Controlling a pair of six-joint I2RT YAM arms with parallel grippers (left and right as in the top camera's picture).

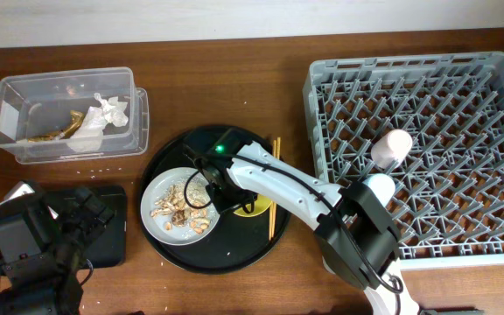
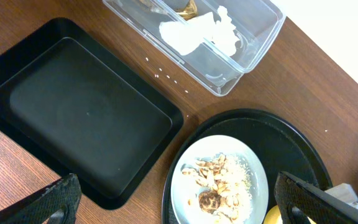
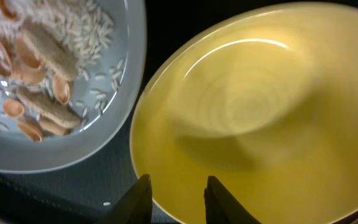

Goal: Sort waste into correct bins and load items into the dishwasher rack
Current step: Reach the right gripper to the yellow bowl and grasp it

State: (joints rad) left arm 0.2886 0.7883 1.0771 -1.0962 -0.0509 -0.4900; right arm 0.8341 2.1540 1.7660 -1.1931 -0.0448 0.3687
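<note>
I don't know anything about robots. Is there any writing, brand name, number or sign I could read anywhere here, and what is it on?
No text can be read in any of the three views.
White label on the end of the clear plastic box: too small to tell whether anything is printed on it.
Nothing else in view shows lettering, numbers or logos.
</note>
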